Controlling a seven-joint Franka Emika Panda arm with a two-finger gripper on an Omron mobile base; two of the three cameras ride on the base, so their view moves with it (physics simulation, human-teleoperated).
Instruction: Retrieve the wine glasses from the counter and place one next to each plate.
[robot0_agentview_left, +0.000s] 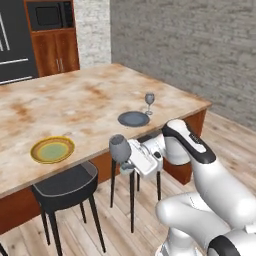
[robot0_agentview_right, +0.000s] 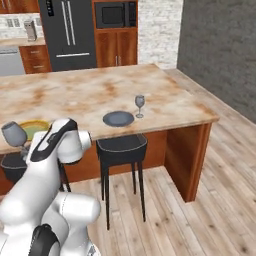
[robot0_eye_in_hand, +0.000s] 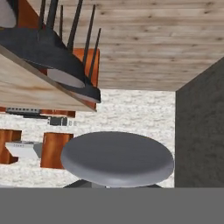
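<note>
the hand (robot0_agentview_left: 126, 167) is closed on the stem of a smoky grey translucent wine glass (robot0_agentview_left: 119, 148), held upright off the edge of the mottled beige stone tabletop (robot0_agentview_left: 75, 100), near the empty yellow-rimmed plate with a green centre (robot0_agentview_left: 52, 149). a second stemmed grey glass (robot0_agentview_left: 149, 102) stands empty just beside the bare dark slate round plate (robot0_agentview_left: 133, 119).

Wine glass (robot0_agentview_left: 149, 101) just beside plate (robot0_agentview_left: 133, 119) on island (robot0_agentview_left: 90, 95)

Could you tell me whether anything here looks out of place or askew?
Nothing is spilled or broken. One wine glass stands upright beside the grey plate. The yellow plate has none yet: the second glass is upright in the hand, off the island's edge above a stool.
</note>
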